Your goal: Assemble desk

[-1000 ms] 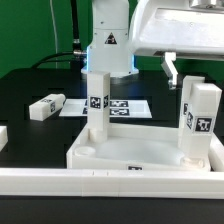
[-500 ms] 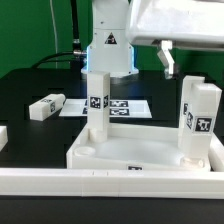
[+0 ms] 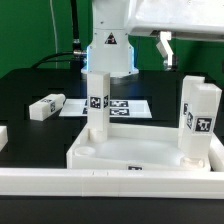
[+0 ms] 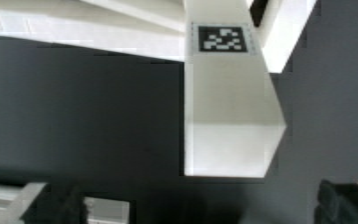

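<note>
Three legs (image 3: pixel 97 108) stood socketed in the desk top (image 3: pixel 140 152), a loose leg (image 3: pixel 45 106) waited beside it, the gripper (image 3: pixel 165 50) spread empty above.

Green backdrop (image 3: pixel 30 30), black tabletop (image 3: pixel 20 88)

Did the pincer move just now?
Yes. The pincer went up, ending farther above the legs on the exterior view's right, which stayed put.

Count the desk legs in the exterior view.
4: left upright leg and two right upright legs stand in the desk top; lying leg is on the table, the exterior view's left. A cut-off white piece there may be a fifth.
</note>
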Available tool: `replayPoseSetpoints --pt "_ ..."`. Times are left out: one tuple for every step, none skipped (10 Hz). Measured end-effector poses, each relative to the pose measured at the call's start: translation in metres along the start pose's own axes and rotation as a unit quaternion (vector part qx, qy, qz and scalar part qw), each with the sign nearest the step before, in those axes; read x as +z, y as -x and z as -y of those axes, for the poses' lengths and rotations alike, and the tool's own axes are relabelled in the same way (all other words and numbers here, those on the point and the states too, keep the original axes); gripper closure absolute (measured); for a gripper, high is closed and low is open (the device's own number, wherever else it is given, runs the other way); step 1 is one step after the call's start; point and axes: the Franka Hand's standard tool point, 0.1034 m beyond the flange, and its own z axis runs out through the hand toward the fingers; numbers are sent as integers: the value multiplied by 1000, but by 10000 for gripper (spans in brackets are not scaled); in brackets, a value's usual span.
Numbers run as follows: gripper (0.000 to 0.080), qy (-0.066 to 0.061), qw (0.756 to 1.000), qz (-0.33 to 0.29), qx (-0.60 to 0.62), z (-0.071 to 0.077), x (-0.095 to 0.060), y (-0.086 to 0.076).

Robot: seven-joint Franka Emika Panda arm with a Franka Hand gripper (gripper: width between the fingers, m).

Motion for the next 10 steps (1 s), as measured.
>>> replayPoseSetpoints --pt "151 -1 999 41 0 1 4 8" --pt "151 -3 997 83 0 4 4 8" --pt "151 -2 993 118 -1 4 5 6" --pt "151 0 990 141 -1 3 7 9" --pt "151 1 981 193 -1 2 6 15" --pt "151 4 971 241 -2 1 6 15" --pt "151 8 969 246 -3 0 11 6" --pt "151 10 969 249 -3 -1 13 5" --pt "151 11 969 248 -2 -2 15 4" --pt "151 12 969 249 -1 -3 17 4"
